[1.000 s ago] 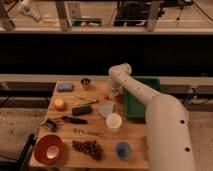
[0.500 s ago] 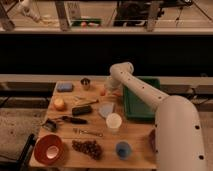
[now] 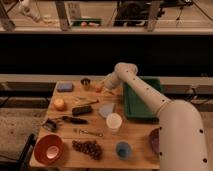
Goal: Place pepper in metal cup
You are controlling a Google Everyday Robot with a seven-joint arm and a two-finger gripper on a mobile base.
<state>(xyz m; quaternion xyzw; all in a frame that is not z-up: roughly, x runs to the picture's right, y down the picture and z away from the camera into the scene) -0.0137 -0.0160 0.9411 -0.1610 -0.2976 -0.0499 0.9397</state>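
One arm, one gripper (image 3: pixel 101 88), reaching over the far edge of the wooden surface (image 3: pixel 135 131), a little past its middle. Held item: the pepper (image 3: pixel 98 89), a small orange-red shape at the gripper tip, apparently pinched between closed fingers and lifted clear of the surface; the exact grip is hard to make out. Target: the metal cup (image 3: pixel 85 83), a short silver vessel standing upright near the far edge, just beside the gripper on the side toward the far left corner. Progress, as judged: pick-up done, carry nearly done; left to do are the final shift over the cup mouth, the lowering and the release. Pepper is not yet in the cup. Other stock on the surface: blue sponge (image 3: pixel 64 87) at the far left corner; round orange fruit (image 3: pixel 59 103) by the left edge; dark oblong item (image 3: pixel 81 110) and a dark-handled tool (image 3: pixel 72 119) toward the middle; white cup (image 3: pixel 114 122) near the centre; pale blue-grey item (image 3: pixel 106 109) just behind it; green tray (image 3: pixel 140 102) along the right edge; red bowl (image 3: pixel 48 148) at the near left corner; bunch of dark grapes (image 3: pixel 88 148) on the near edge; blue cup (image 3: pixel 123 149) also on the near edge. Obstructions: none seen between gripper and metal cup; the mouth is narrow, so a tilted pepper could catch on the rim.
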